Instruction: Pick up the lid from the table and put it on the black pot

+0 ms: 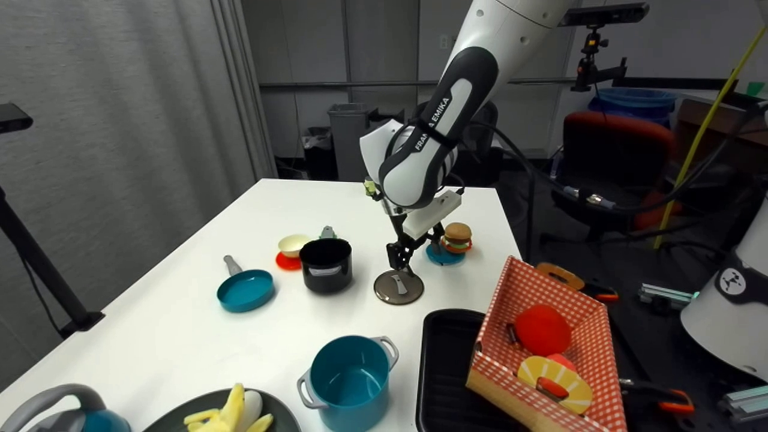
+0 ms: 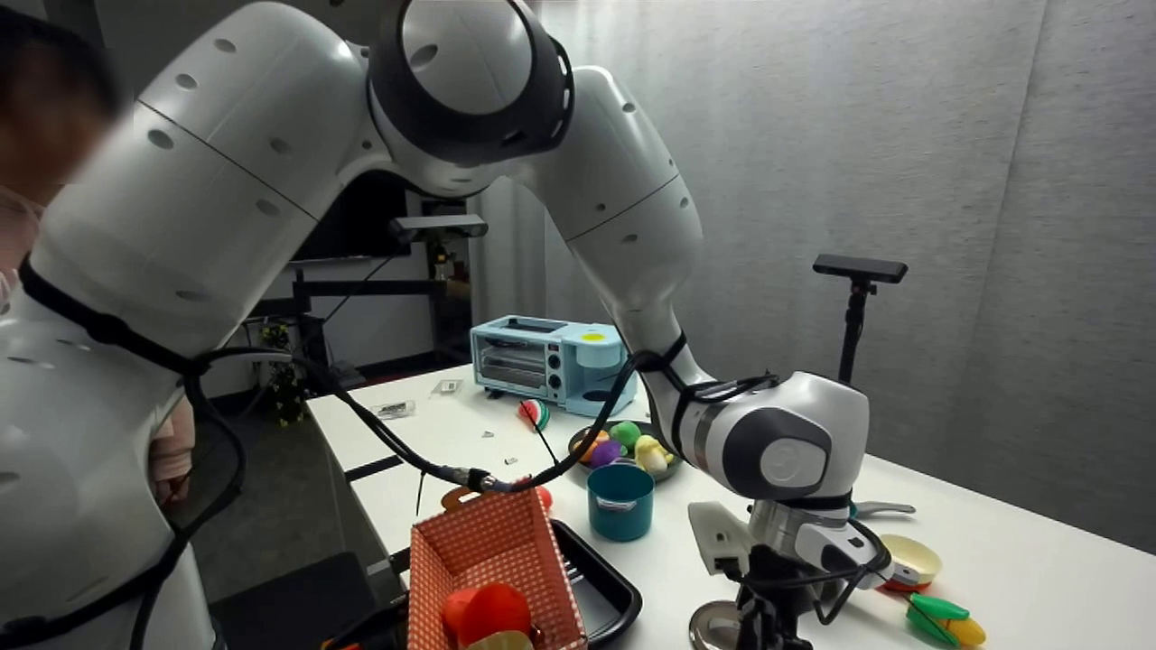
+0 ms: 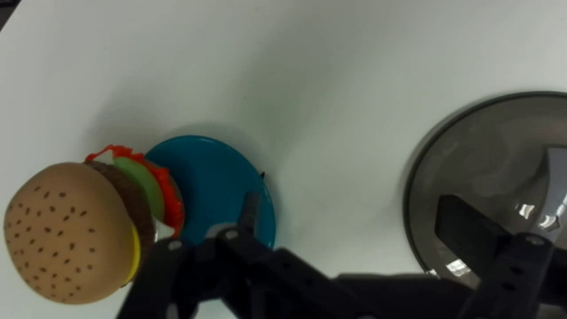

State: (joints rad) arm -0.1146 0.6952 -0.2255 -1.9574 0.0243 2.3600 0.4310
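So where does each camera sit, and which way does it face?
Wrist view: on the wrist, looking down at the round grey metallic lid and round tan toy burger; the open black pincer shows.
An exterior view: raised, the deep round teal pot in its foreground, looking along the flat white table; the white arm, pincer and part of the base show.
An exterior view: beside the arm, facing the grey fabric curtain; arm and part of the pincer show.
Both exterior views share the lid, teal pot and red checked box.
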